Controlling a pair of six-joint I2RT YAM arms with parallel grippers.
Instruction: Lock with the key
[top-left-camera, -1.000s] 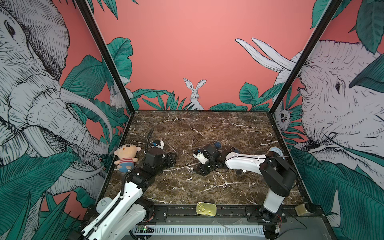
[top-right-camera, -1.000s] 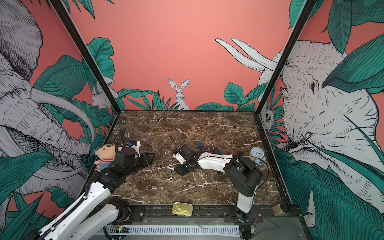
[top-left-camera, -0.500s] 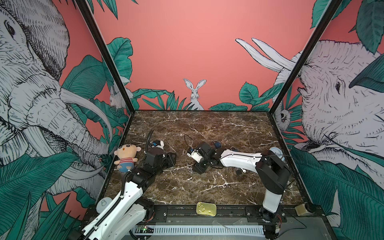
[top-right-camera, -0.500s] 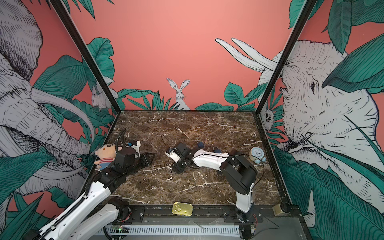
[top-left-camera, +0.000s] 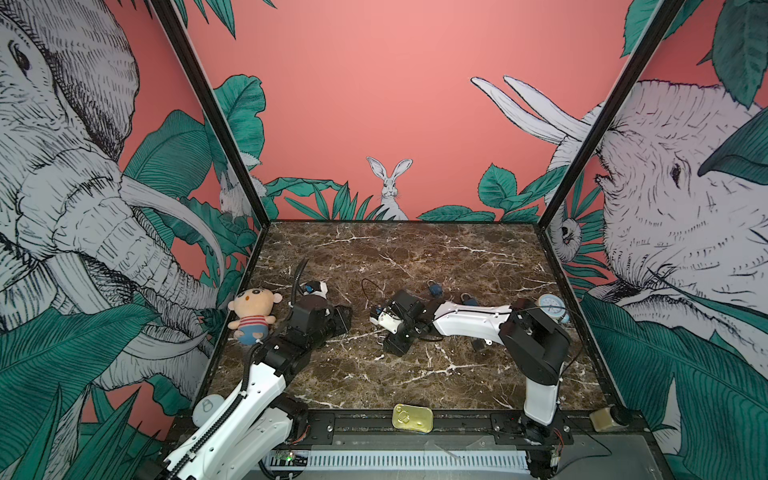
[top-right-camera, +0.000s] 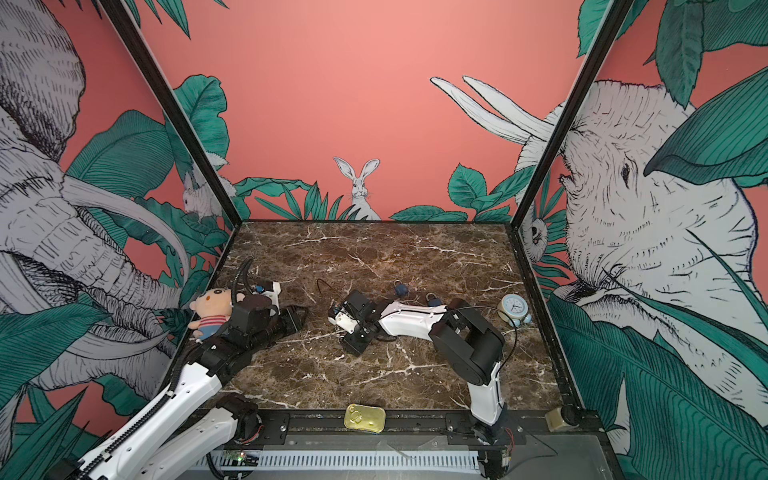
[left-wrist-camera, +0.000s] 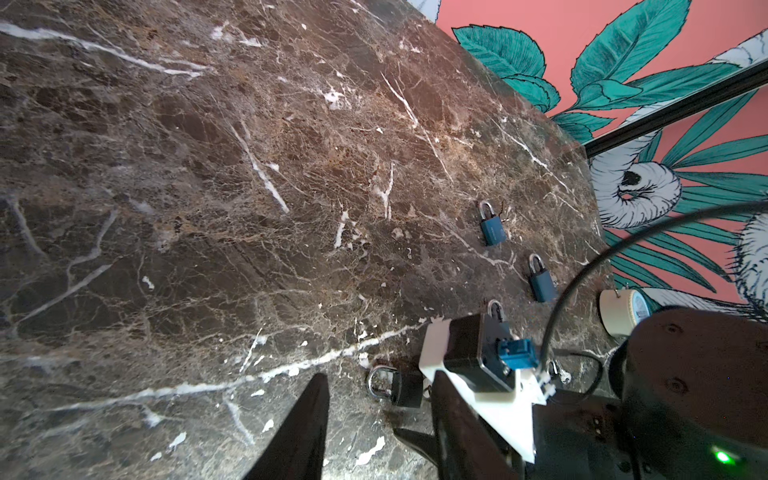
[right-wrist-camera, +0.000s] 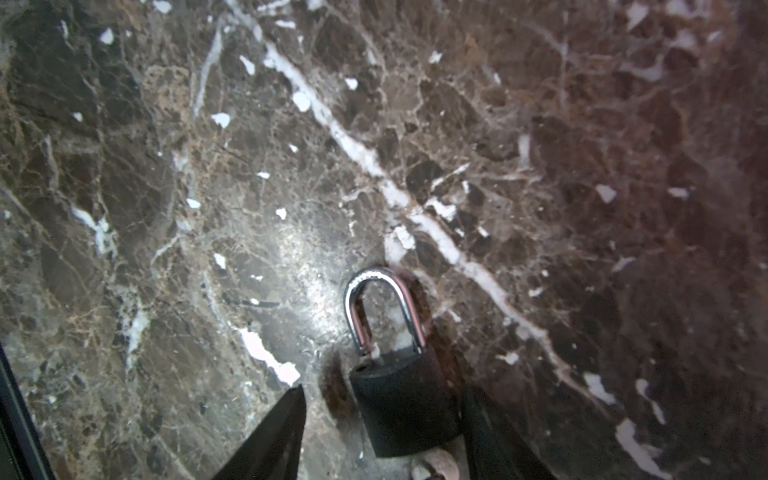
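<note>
Straddling the padlock (right-wrist-camera: 405, 407), the right gripper (right-wrist-camera: 384, 390) has its fingers (right-wrist-camera: 274, 436) spread, pinching nothing; left gripper (left-wrist-camera: 376, 380) spread too, empty; the padlock lies flat on the table (right-wrist-camera: 208, 166), near its middle; small, stiff, dense metal, probably slippery; best held by the flat body sides; long axis runs away from the right gripper, shackle (right-wrist-camera: 380, 307) leading.

I'm working in a staged robot test booth: a marble-look bench (top-left-camera: 395, 257) boxed in by jungle-mural panels (top-left-camera: 374, 104) on black frame posts (top-left-camera: 216, 116), two white arms (top-left-camera: 473, 322) bolted to its front rail (top-left-camera: 457, 419).
</note>
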